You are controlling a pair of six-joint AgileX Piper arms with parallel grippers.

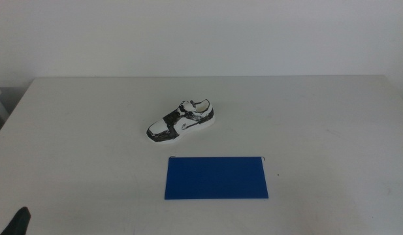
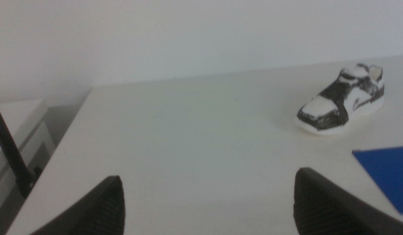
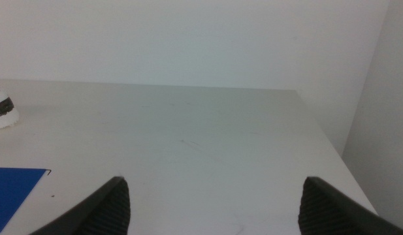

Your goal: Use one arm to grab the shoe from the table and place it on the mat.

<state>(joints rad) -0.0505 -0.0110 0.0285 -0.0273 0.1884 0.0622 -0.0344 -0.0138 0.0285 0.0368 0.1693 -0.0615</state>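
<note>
The shoe (image 1: pixel 181 121), a small white sneaker with black patches and a black toe, lies on the white table (image 1: pixel 306 117) near its middle, toe toward the left front. Just in front of it lies the blue mat (image 1: pixel 215 177), flat and bare. The left wrist view shows the shoe (image 2: pixel 343 98) and a corner of the mat (image 2: pixel 389 173) far from my open left gripper (image 2: pixel 208 202). In the middle view only a tip of the left gripper (image 1: pixel 17 222) shows at the bottom left corner. My right gripper (image 3: pixel 214 205) is open and empty; its view catches an edge of the shoe (image 3: pixel 1 112) and the mat (image 3: pixel 15 189).
A white cabinet (image 2: pixel 15 140) and a dark cable (image 2: pixel 10 153) stand beyond the table's left edge. A plain white wall runs behind the table. The table's right edge (image 3: pixel 332 147) drops off near the right gripper.
</note>
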